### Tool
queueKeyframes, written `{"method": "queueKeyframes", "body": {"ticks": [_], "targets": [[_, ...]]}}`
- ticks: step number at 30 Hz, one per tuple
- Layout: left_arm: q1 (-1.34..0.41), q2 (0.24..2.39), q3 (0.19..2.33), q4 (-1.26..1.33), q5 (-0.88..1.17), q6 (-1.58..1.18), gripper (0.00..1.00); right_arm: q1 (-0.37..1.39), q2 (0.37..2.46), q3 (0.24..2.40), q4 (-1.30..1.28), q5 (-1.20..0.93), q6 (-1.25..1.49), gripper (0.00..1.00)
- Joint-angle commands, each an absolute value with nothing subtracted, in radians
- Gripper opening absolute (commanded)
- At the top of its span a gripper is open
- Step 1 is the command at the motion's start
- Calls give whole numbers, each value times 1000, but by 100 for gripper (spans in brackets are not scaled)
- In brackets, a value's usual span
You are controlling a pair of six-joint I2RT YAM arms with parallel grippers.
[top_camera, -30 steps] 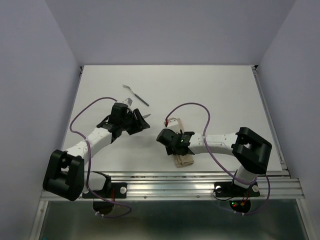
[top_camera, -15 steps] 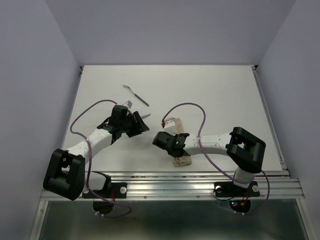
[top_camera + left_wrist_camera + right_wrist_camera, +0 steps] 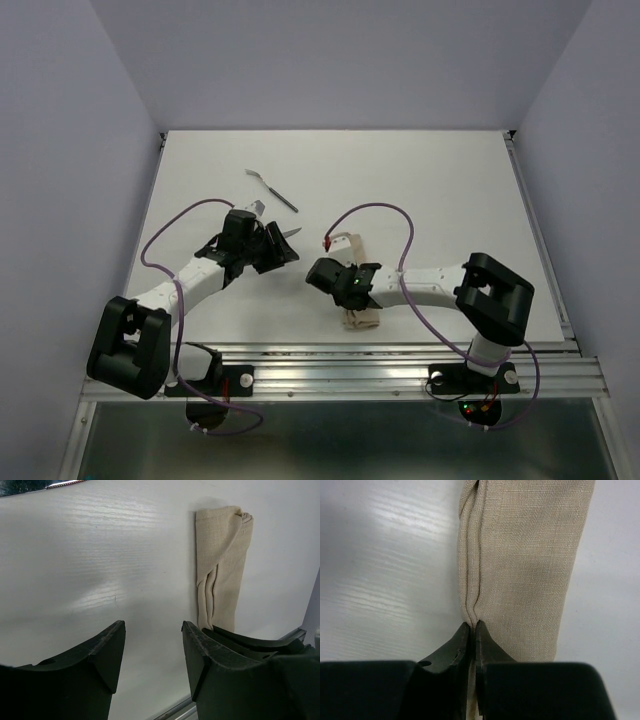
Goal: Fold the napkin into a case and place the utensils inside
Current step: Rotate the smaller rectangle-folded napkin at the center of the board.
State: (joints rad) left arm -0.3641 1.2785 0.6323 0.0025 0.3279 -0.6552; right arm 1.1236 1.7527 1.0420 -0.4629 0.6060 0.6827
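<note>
The right gripper (image 3: 471, 630) has its 2 black fingers pressed together, pinching the layered left edge of the napkin (image 3: 525, 570), a plain beige-tan woven cloth folded into a narrow oblong case. From these fingertips the cloth runs straight ahead, most of its width lying to their right. The pinched edge shows several thin folds stacked side by side, and the weave is coarse, matte and unpatterned.

The left gripper (image 3: 152, 645) is spread, with bare table between its 2 wedge-shaped black fingers (image 3: 107, 650), and it grips nothing. The napkin lies ahead of it and to its right, well apart from the left-hand finger. Its near end passes out of sight behind the right-hand finger, and its far end is bunched into a small rounded knot of cloth. 2 shallow creases run lengthwise along its lower half.

The white table (image 3: 75, 555) has a faint wood-grain texture and a soft sheen. Beyond the left gripper, near but apart from it, lies a slim silvery-grey utensil (image 3: 272, 188). A purple cable (image 3: 385, 210) arches over the right arm.
</note>
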Motion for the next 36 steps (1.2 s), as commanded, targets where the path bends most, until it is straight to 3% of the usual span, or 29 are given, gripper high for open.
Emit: {"method": "queueKeyframes", "body": {"ticks": [1,13,26,36], "targets": [[-351,1249,629,5,316,-638,59,1062,1672,1055,-315,537,635,1],[-324,1212,641,-41,298,-623,59,904,1638,997,47,229,577,1],[-301,1190,655,-84,270,-604,59,862,1672,989,262,8,650,1],[-288,1193,667,-100,267,-592,59,697,1683,825,477,-253,756,1]]}}
